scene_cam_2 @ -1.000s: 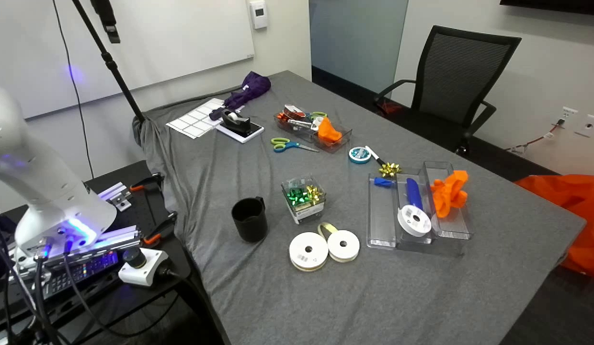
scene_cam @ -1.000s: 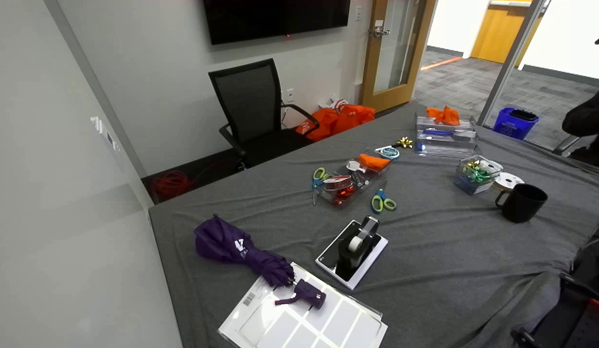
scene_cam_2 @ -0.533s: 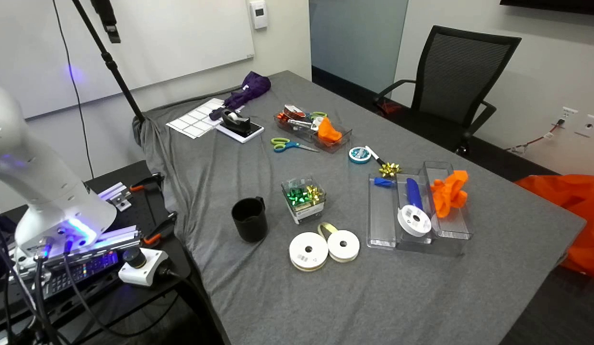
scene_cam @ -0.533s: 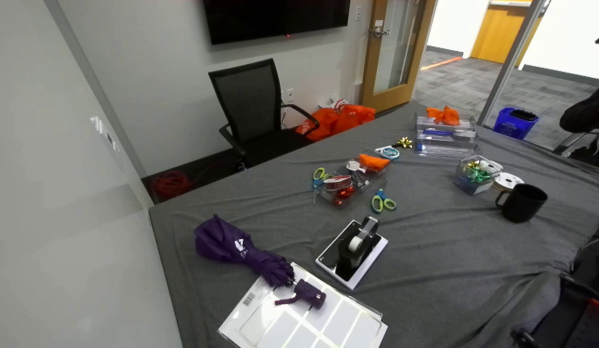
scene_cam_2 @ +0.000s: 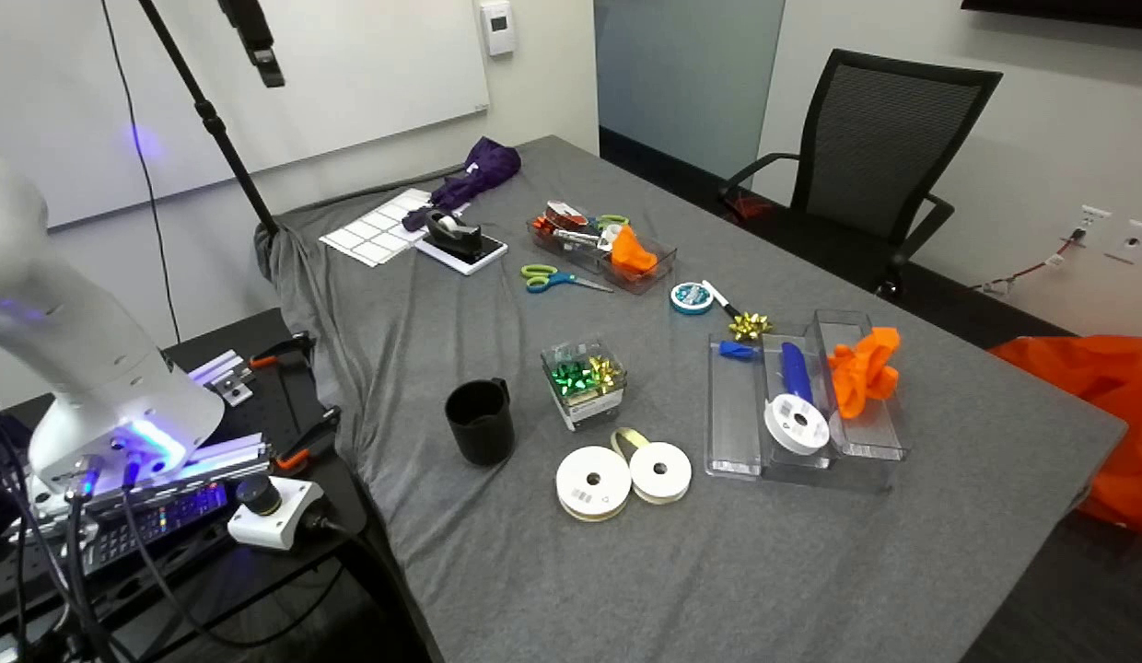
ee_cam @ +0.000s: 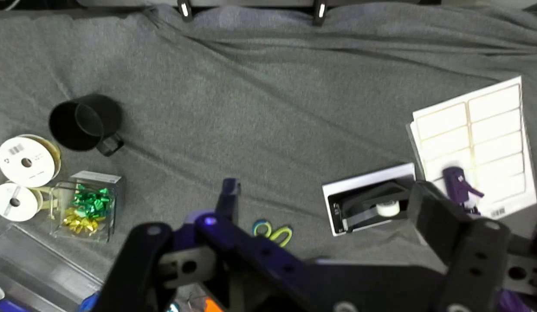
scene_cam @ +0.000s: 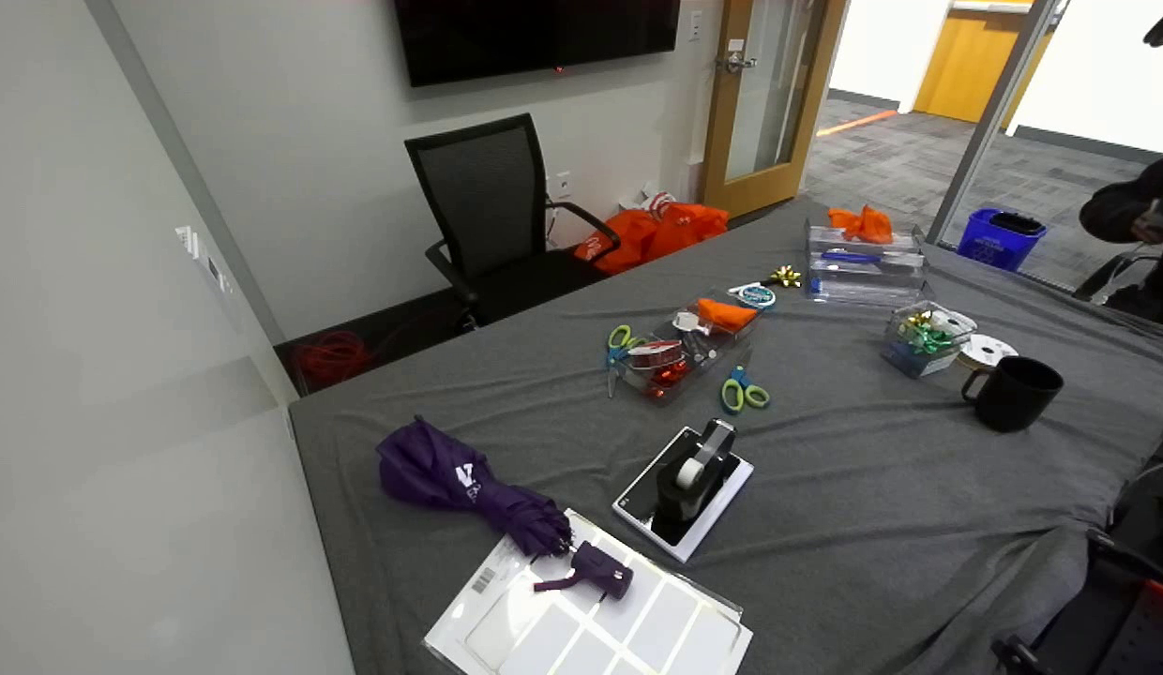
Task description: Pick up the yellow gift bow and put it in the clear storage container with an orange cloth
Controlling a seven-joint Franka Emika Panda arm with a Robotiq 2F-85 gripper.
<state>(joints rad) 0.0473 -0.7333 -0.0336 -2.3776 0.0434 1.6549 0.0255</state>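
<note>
A shiny yellow gift bow (scene_cam_2: 749, 325) lies on the grey cloth beside a black-and-white marker; it is also in an exterior view as a gold bow (scene_cam: 785, 276). Another gold bow (scene_cam_2: 600, 372) sits with a green one in a small transparent box (scene_cam_2: 585, 405). The clear storage container (scene_cam_2: 735, 414) has side-by-side compartments, and an orange cloth (scene_cam_2: 864, 370) is in its right one. A smaller transparent tray (scene_cam_2: 663, 269) also holds orange cloth (scene_cam_2: 634, 253). My gripper (ee_cam: 327, 187) is open, high above the table, nothing between its fingers (ee_cam: 437, 216). The loose bow does not show in the wrist view.
A black mug (scene_cam_2: 480, 422) and white ribbon spools (scene_cam_2: 593, 483) stand near the small box. Scissors (scene_cam_2: 553, 277), a tape dispenser (scene_cam: 694, 478) on a flat box, label sheets (scene_cam: 628, 623) and a purple umbrella (scene_cam: 450, 478) lie farther along. A person (scene_cam: 1130, 211) sits beyond the table.
The dark gripper finger at the top of an exterior view has shifted right, and the white arm has moved slightly. Objects on the table have not moved. The person's arm has moved.
</note>
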